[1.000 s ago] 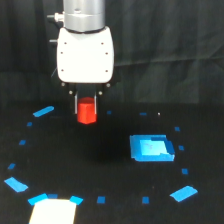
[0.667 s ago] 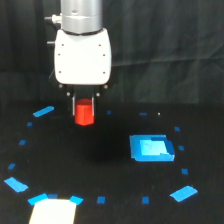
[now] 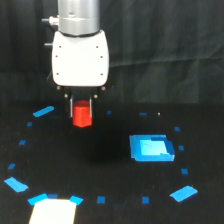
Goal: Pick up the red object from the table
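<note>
Gripper (image 3: 82, 108) sits at about 10 o'clock of the exterior view, hanging under the white body. The jaws are clenched on the red block (image 3: 82, 115); dark fingers flank its upper half, and the lower half sticks out below them.

Block looks lifted clear of the table (image 3: 110, 165), though its underside against the black surface is hard to read.

Blue square piece (image 3: 151, 148) lies at 4 o'clock, well apart. Blue tape marks ring the area. White patch (image 3: 52, 212) at 7 o'clock on the bottom edge.

Risks, as I judge them:
- Hold covers only the top of the block, so a jerk upward could let it slip.
- Hexagonal faces: if the fingers press on edges rather than flats, the block may twist and drop.
</note>
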